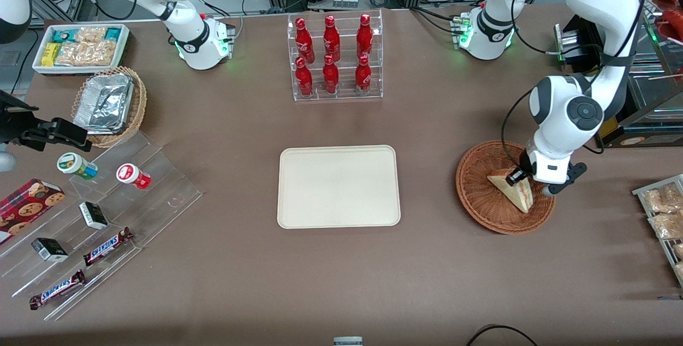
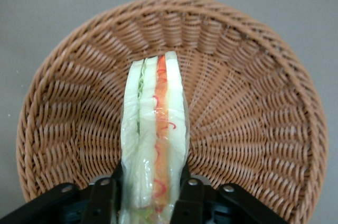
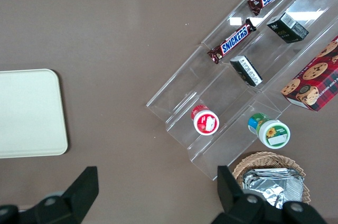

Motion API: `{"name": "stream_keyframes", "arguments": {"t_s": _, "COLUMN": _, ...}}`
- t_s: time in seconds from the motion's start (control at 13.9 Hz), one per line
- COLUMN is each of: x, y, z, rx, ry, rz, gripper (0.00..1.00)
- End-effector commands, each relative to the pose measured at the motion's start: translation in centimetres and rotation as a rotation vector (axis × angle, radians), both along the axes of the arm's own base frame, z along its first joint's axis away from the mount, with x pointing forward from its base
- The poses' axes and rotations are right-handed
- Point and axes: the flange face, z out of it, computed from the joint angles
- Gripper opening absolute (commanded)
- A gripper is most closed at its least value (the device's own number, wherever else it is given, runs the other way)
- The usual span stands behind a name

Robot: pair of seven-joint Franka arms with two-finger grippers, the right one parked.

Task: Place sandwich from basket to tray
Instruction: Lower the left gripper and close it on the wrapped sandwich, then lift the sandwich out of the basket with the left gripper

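Observation:
The sandwich (image 1: 513, 190) is a wrapped white-bread wedge with red, orange and green filling, lying in the reddish-brown wicker basket (image 1: 476, 196) toward the working arm's end of the table. My left gripper (image 1: 532, 182) is down in the basket, over the end of the wedge farther from the front camera. In the left wrist view the sandwich (image 2: 154, 123) stands edge-on between the two black fingers (image 2: 104, 198), which press on both its sides above the basket's weave (image 2: 253, 102). The cream-white tray (image 1: 338, 186) lies bare at mid-table, beside the basket.
A clear rack of red bottles (image 1: 335, 57) stands farther from the front camera than the tray. Toward the parked arm's end are a foil-lined wicker basket (image 1: 109, 103), a white snack bin (image 1: 80, 47) and a clear stepped shelf (image 1: 160, 196) with candy. Bagged snacks (image 1: 664, 212) lie near the working arm's table edge.

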Motion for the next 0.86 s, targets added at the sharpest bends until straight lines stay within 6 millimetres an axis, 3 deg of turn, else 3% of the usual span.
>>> {"name": "stream_keyframes", "arguments": {"t_s": 0.0, "x": 0.3, "y": -0.3, "z": 2.6, "rx": 0.001, "ry": -0.017, "rz": 0.009, "gripper": 0.00}}
{"name": "stream_keyframes", "arguments": {"t_s": 0.14, "x": 0.5, "y": -0.8, "z": 5.6, "rx": 0.010, "ry": 0.036, "rz": -0.007, "gripper": 0.00}}
{"name": "stream_keyframes", "arguments": {"t_s": 0.43, "x": 2.2, "y": -5.5, "z": 12.9, "rx": 0.021, "ry": 0.150, "rz": -0.047, "gripper": 0.00}}
{"name": "stream_keyframes", "arguments": {"t_s": 0.58, "x": 2.7, "y": -9.6, "z": 15.5, "rx": 0.025, "ry": 0.176, "rz": -0.061, "gripper": 0.00}}
{"name": "stream_keyframes", "arguments": {"t_s": 0.79, "x": 2.0, "y": -16.6, "z": 16.8, "rx": 0.025, "ry": 0.153, "rz": -0.166, "gripper": 0.00}}
